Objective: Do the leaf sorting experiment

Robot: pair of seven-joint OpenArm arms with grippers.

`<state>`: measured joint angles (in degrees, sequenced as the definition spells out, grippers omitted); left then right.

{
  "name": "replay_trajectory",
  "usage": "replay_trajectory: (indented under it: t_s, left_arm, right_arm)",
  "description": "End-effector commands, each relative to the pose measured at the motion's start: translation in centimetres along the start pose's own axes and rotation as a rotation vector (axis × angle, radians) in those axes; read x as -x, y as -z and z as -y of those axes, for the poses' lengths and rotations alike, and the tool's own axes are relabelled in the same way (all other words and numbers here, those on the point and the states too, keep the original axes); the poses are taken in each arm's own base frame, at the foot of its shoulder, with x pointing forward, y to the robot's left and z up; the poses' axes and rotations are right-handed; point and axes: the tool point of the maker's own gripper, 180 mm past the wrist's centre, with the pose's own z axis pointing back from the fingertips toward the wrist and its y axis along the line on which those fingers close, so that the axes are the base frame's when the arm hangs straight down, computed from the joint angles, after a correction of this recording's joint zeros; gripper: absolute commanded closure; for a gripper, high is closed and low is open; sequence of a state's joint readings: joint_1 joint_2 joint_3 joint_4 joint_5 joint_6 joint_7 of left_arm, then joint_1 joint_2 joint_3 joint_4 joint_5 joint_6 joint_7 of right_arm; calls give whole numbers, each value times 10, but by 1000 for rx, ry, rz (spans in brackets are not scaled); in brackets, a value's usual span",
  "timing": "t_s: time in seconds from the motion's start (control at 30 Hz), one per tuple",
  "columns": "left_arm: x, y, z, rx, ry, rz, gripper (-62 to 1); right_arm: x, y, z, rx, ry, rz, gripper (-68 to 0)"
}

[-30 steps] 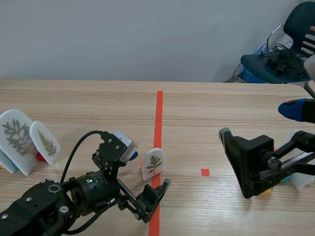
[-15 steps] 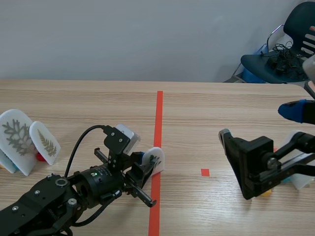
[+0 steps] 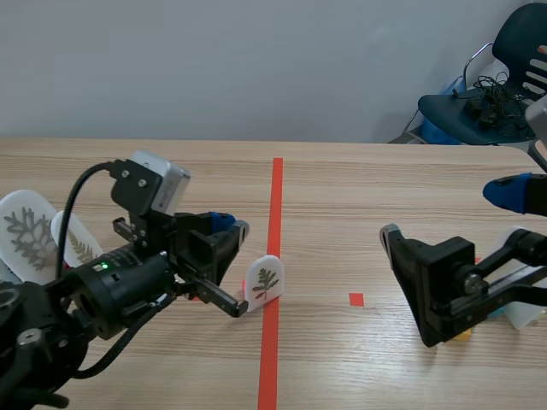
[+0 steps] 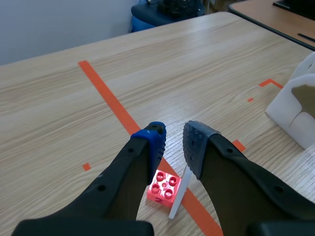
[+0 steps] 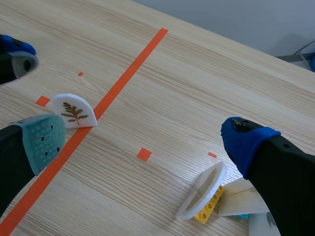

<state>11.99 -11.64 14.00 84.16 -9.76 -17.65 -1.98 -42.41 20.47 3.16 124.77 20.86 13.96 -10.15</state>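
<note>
Your left tool (image 4: 172, 140) hangs over the small leaf card (image 3: 265, 282), which stands upright on the orange tape line (image 3: 276, 196) near the middle of the table (image 3: 359, 179). The jaws are only narrowly apart and grip nothing. The card looks to be a thin, stiff white plate, light and probably slick-faced, likely to tip or skate if you nudge it side-on. Judge the best hold to be across its two flat faces near the rounded top, where the pressed leaf will not be scraped by a sliding pad. The left wrist view gives you what the scene view hides: the card edge-on just below the fingertips, and the red brick (image 4: 162, 187) that props its foot – so expect a little extra weight low down. The right wrist view shows the printed face squarely, and your right tool (image 5: 145, 141) spread wide and empty, well apart from the card, with another white card on a yellow brick (image 5: 204, 212) near it.
</note>
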Motion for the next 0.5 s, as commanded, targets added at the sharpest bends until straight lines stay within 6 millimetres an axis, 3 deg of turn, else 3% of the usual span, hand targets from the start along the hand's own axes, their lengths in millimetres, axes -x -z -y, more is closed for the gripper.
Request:
replay_trajectory:
  t_s: [0.0,0.13,0.23,0.33,0.47]
  left_arm:
    - [8,-7,-2,-17,-23,-10,-92]
    - [15,-10,-2,-24,-24,-29,-92]
    - [15,-11,-7,-38,-15,-30,-152]
    - [16,-14,-14,-57,-13,-36,-272]
    - [21,-27,-25,-70,-9,-61,-502]
  right_arm:
    - [-12,0,1,4,-7,39,-679]
    - [-12,0,1,4,-7,35,-679]
    - [-11,0,1,4,-7,32,-679]
    - [-11,0,1,4,-7,32,-679]
    - [-11,0,1,4,-7,32,-679]
